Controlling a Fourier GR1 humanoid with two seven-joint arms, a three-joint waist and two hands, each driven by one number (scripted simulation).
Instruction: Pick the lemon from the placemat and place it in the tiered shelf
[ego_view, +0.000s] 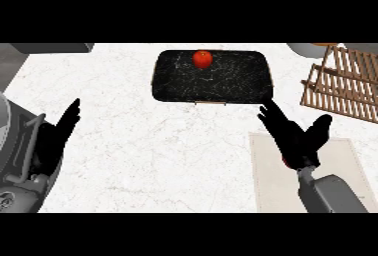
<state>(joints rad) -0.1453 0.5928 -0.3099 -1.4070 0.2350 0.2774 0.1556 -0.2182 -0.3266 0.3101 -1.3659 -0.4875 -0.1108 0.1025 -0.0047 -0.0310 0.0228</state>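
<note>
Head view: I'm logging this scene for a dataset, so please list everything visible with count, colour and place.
placemat: one, black with pale flecks, top centre of the counter.
fruit: one, red-orange rather than lemon yellow, on the placemat's far edge.
tiered shelf: one, wooden slats, upper right.
pale mat: one, beige, lower right under the right hand.
counter: one, white marble.
left hand: one, black, open, left side.
right hand: one, black, open, right of centre.

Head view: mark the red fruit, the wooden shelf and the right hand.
red fruit (202, 58), head view, middle of its body
wooden shelf (345, 85), head view, a slat
right hand (298, 141), head view, palm
</note>
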